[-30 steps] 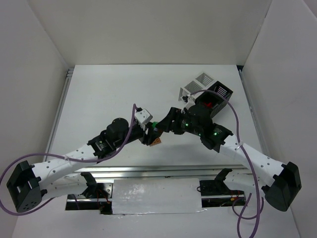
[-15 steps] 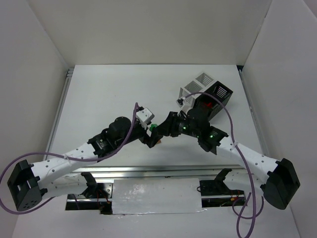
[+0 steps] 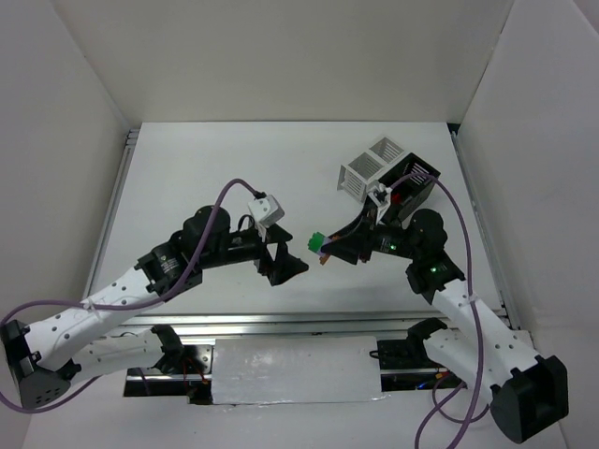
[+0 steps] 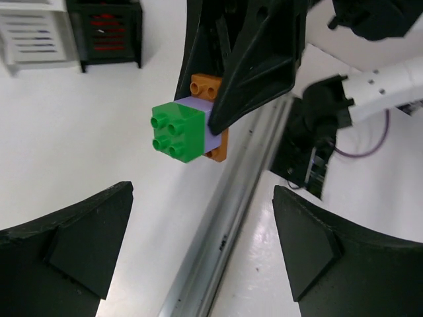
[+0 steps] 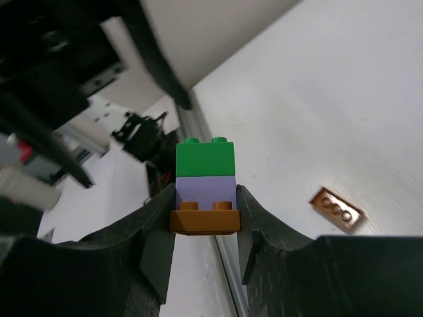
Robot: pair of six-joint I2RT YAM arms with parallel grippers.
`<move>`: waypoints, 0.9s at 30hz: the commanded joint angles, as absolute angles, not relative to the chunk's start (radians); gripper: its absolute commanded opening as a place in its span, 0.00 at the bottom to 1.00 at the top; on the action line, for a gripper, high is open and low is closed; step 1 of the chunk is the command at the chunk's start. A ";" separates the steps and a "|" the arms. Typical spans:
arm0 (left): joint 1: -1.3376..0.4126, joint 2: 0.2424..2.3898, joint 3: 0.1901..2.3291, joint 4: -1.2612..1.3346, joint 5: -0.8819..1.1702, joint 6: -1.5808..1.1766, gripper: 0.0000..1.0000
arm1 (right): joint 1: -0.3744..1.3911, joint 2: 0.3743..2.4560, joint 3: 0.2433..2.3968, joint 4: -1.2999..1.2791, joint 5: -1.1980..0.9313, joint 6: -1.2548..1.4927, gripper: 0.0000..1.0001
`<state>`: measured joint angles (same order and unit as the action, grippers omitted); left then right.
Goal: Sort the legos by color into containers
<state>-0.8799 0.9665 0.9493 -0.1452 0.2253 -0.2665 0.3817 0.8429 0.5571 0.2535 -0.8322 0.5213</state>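
Three-brick lego stack (image 5: 205,188): green cube over lilac cube over orange-brown base, clamped low on its sides by the right gripper (image 5: 205,214) and raised off the table (image 3: 187,178) between the two arms. Judged light, rigid and glossy; the studs bind tightly, so separation likely calls for a hold on the green cube's flat sides. Left gripper (image 4: 201,241): jaws wide apart, facing the stack, touching nothing. Nearby: loose orange-brown plate (image 5: 337,209) flat on the table; white slatted box (image 3: 368,165) and black slatted box (image 3: 416,176), red pieces inside, beyond the right arm. Nothing obstructs.
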 commanded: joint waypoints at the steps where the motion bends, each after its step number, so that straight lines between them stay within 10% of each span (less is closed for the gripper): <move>1: -0.884 0.992 0.968 -0.141 0.423 -0.284 1.00 | 0.380 0.792 0.535 0.450 -1.080 0.530 0.00; 13: -0.884 1.031 0.953 0.038 0.590 -0.347 0.96 | 0.482 0.790 0.569 0.387 -1.046 0.508 0.00; 27: -0.884 1.046 0.945 0.055 0.584 -0.336 0.55 | 0.497 0.810 0.551 0.468 -1.081 0.540 0.00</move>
<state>-0.8776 1.0458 0.9363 -0.0151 0.5472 -0.3428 0.4915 0.8032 0.5430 0.4080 -1.0729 0.5411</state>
